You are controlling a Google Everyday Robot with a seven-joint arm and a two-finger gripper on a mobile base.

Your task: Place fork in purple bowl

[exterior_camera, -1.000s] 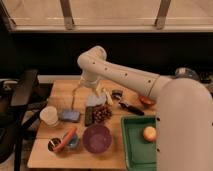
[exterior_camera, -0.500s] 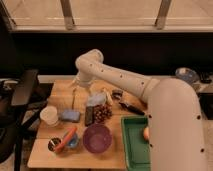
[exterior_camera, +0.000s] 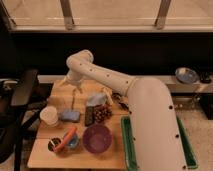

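The fork is a thin brown stick lying on the wooden table, pointing away from me at the left-middle. My gripper hangs from the white arm just above the fork's far end; it looks open and holds nothing. The purple bowl stands empty near the table's front edge, well in front and to the right of the fork.
A white cup, a blue sponge, a carrot on a small dish, a dark block, a brown cluster and a pale bag surround the fork and bowl. A green tray lies right; a chair stands left.
My gripper has moved left across the table's back, from over the pale bag to above the fork's far end. The fork and the bowl have not moved.
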